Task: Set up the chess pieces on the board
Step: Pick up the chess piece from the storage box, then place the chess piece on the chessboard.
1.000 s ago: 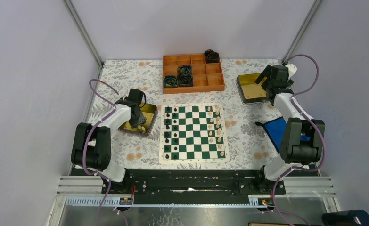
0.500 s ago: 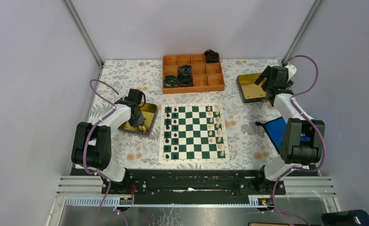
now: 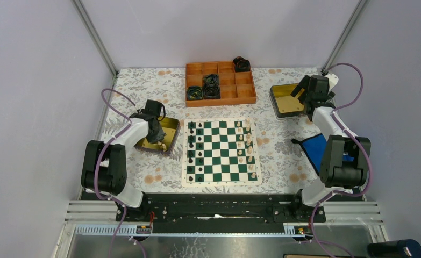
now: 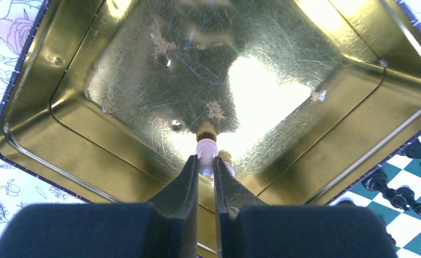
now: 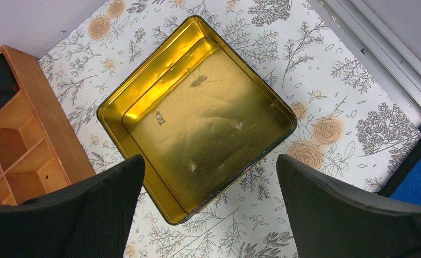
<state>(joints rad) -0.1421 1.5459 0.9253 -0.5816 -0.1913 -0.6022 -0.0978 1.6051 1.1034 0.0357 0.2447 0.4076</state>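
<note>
Gold-lined tin (image 4: 122,80) just left of the board (image 3: 221,153): left gripper (image 4: 206,171) is inside it, fingers pinched on a cream-white chess piece (image 4: 206,150) (a second cream piece (image 4: 225,157) lies just beside it). Black pieces (image 3: 199,152) stand along the board's left columns, cream ones (image 3: 249,151) along its right. Right gripper (image 5: 209,161), beyond the board's far-right corner, hangs spread wide over another tin (image 5: 197,118).
</note>
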